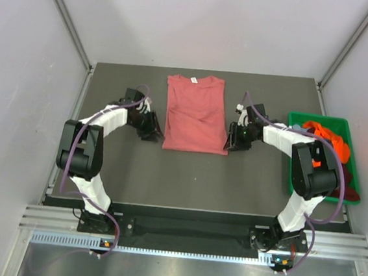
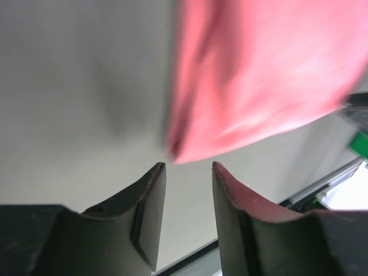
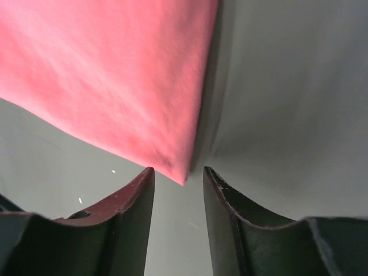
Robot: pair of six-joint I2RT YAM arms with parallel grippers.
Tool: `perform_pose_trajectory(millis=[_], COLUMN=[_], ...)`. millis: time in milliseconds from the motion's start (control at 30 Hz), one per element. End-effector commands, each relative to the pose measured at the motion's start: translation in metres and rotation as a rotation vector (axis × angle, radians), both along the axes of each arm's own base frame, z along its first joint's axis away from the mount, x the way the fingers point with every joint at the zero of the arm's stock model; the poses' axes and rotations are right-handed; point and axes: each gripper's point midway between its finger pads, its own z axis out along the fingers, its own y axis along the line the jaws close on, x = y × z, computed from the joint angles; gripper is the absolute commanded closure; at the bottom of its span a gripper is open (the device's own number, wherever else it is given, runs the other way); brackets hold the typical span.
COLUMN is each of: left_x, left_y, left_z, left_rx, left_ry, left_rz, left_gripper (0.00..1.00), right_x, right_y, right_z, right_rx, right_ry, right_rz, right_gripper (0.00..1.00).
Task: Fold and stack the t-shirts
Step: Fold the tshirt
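Top external view: a salmon-pink cotton t-shirt (image 1: 194,115), folded into a long rectangle, lies flat at upper centre of the dark grey table (image 1: 193,178). Left gripper (image 1: 152,131) and right gripper (image 1: 233,141) flank its lower corners. In the wrist views both have their jaws parted and empty, each just short of a corner. A green plastic bin (image 1: 316,117) at right holds a bright orange t-shirt (image 1: 327,135).
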Motion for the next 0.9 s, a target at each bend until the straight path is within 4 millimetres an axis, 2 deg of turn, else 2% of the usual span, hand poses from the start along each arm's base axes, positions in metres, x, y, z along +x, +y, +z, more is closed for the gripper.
perform_pose_trajectory(millis=[0,33,100,133,167,200,233,267,333,367,400,667,867], left_x=[0.055,0.072,0.095,0.103,0.109,0.125,0.126,0.132,0.146,0.15,0.157,0.18,0.189], left_y=[-0.011,-0.014,-0.022,-0.024,-0.025,-0.027,-0.028,-0.03,-0.032,-0.031,-0.03,-0.027,-0.022], left_z=[0.04,0.053,0.052,0.05,0.046,0.043,0.038,0.037,0.033,0.025,0.031,0.02,0.015], left_rx=[-0.037,-0.049,-0.075,-0.078,-0.077,-0.076,-0.074,-0.081,-0.08,-0.071,-0.062,-0.017,0.022], left_ry=[-0.189,-0.236,-0.264,-0.269,-0.267,-0.277,-0.249,-0.255,-0.27,-0.261,-0.287,-0.315,-0.323], left_rz=[-0.07,-0.078,-0.107,-0.116,-0.123,-0.136,-0.143,-0.153,-0.162,-0.165,-0.173,-0.19,-0.187], left_gripper=[0.57,0.56,0.56,0.56,0.57,0.58,0.58,0.58,0.58,0.57,0.57,0.54,0.54], right_x=[0.043,0.049,0.072,0.078,0.093,0.102,0.107,0.122,0.13,0.142,0.145,0.17,0.184], right_y=[0.007,0.011,0.019,0.023,0.026,0.027,0.028,0.031,0.033,0.035,0.035,0.037,0.039], right_z=[0.054,0.06,0.071,0.075,0.079,0.08,0.081,0.08,0.077,0.075,0.073,0.047,0.04], right_rx=[0.037,0.049,0.067,0.08,0.086,0.088,0.101,0.111,0.119,0.114,0.11,0.093,0.095], right_ry=[-0.175,-0.199,-0.245,-0.263,-0.283,-0.29,-0.287,-0.292,-0.281,-0.293,-0.298,-0.312,-0.334], right_rz=[0.035,0.06,0.085,0.11,0.115,0.117,0.126,0.131,0.162,0.174,0.185,0.225,0.222], right_gripper=[0.59,0.59,0.59,0.6,0.61,0.63,0.64,0.64,0.64,0.63,0.61,0.6,0.61])
